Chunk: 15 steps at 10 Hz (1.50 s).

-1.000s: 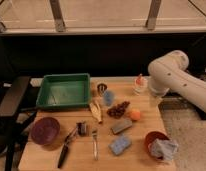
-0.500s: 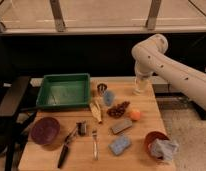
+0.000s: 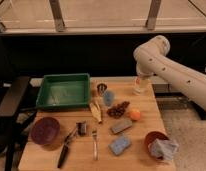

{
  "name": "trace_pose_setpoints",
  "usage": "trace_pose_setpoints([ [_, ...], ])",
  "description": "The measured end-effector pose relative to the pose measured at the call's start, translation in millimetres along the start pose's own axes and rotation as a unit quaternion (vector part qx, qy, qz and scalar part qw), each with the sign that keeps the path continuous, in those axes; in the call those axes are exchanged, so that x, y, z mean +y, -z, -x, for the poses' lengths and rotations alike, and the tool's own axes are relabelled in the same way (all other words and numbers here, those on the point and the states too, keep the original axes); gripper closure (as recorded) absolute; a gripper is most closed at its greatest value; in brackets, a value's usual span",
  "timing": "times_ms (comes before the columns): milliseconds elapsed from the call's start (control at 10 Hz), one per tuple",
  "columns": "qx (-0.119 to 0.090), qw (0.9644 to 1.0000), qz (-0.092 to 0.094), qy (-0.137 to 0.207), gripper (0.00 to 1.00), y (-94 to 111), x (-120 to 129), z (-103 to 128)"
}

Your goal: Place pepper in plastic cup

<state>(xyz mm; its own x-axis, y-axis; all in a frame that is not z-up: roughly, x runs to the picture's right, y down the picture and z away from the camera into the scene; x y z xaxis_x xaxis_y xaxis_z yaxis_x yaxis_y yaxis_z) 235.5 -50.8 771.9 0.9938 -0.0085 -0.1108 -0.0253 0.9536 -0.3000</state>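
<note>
The light-blue plastic cup (image 3: 109,97) stands upright near the middle of the wooden table (image 3: 141,127), just right of a small dark metal cup (image 3: 101,88). A slim orange-red sliver (image 3: 94,92) in a whitish cup at the back right looks like the pepper, mostly hidden. My white arm (image 3: 168,70) reaches in from the right. Its end, with the gripper (image 3: 140,79), hangs over the table's back right corner, right above the whitish translucent cup (image 3: 140,87). The gripper is about a hand's width right of the blue cup.
A green tray (image 3: 63,91) sits at the back left. A round orange fruit (image 3: 135,114), a dark cluster (image 3: 118,108), a yellowish item (image 3: 96,111), two sponges (image 3: 119,144), a fork (image 3: 94,144), a black-handled tool (image 3: 66,147), a maroon bowl (image 3: 45,130) and a red bowl with cloth (image 3: 157,144) lie about.
My arm has swung left from the right of the table towards its back right corner, and its end now hangs over the whitish cup. The table's objects have not moved.
</note>
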Motion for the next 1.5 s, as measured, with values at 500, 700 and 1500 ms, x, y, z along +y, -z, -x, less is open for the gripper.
trace_pose_setpoints([
  [500, -0.016, 0.9996, -0.016, -0.015, 0.35, -46.5, -22.5, -23.6],
  [700, -0.019, 0.9994, -0.019, -0.022, 0.35, -59.1, -33.9, -39.1],
  [1500, -0.061, 0.9980, -0.013, 0.013, 0.35, -81.2, -82.2, -40.0],
])
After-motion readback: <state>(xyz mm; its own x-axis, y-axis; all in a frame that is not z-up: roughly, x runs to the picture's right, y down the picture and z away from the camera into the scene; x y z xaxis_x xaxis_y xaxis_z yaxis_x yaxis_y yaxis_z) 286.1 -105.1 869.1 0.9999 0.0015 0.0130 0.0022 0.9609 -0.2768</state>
